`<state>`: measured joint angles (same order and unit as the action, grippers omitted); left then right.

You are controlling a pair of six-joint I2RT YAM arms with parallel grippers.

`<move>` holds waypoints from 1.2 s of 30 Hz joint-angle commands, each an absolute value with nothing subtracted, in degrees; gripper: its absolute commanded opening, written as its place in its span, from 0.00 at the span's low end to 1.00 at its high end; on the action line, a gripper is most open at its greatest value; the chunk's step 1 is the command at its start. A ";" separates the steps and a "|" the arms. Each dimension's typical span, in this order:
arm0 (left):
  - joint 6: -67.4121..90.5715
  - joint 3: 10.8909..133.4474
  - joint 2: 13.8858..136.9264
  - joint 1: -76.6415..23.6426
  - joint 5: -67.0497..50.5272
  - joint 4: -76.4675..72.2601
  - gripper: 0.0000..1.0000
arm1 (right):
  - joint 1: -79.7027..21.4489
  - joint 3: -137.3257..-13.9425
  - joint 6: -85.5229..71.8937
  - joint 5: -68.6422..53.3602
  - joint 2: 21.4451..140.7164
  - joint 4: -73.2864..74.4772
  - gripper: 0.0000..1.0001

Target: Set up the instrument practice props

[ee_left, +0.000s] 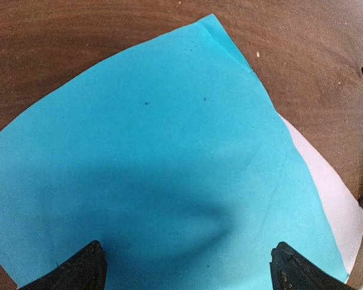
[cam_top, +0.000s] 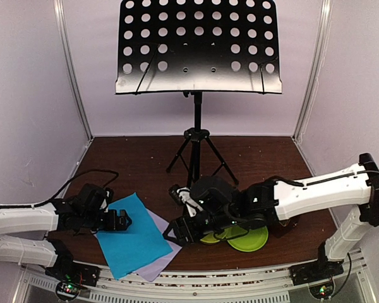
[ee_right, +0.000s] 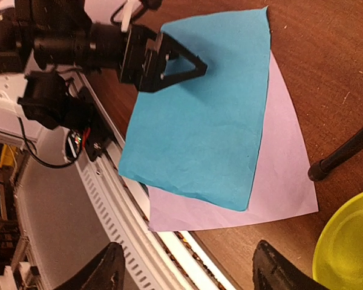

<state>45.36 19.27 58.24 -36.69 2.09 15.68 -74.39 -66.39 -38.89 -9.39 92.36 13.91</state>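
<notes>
Paper lies flat on the brown tabletop [cam_top: 252, 164]: a cyan sheet [ee_left: 157, 157] sits right under the left gripper [ee_left: 190, 266], whose two fingers [ee_left: 88, 269] are wide apart above it, and a pale lilac sheet [ee_right: 278, 181] lies under the cyan one, peeking out on the side toward the right gripper [ee_right: 190, 272]. The right gripper has its fingers spread apart too and holds nothing, near the lilac sheet's edge, with a green plate [cam_top: 251, 240] just behind it. The black music stand [cam_top: 199, 47] stands upright just beyond the right gripper, near the middle of the table.
</notes>
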 commanded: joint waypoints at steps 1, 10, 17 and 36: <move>47.33 18.41 61.97 -36.22 0.39 8.86 0.97 | -75.07 -68.29 -39.64 -10.71 97.22 15.74 0.70; 48.87 17.23 65.99 -36.21 0.13 3.43 0.95 | -75.12 -72.31 -42.36 -10.03 105.01 15.91 0.47; 48.71 17.27 65.64 -36.24 0.45 3.25 0.95 | -75.16 -73.22 -43.37 -9.81 108.41 18.38 0.43; 50.45 13.72 66.14 -36.25 -0.43 -0.98 0.93 | -74.58 -74.04 -48.90 -13.96 116.93 12.05 0.49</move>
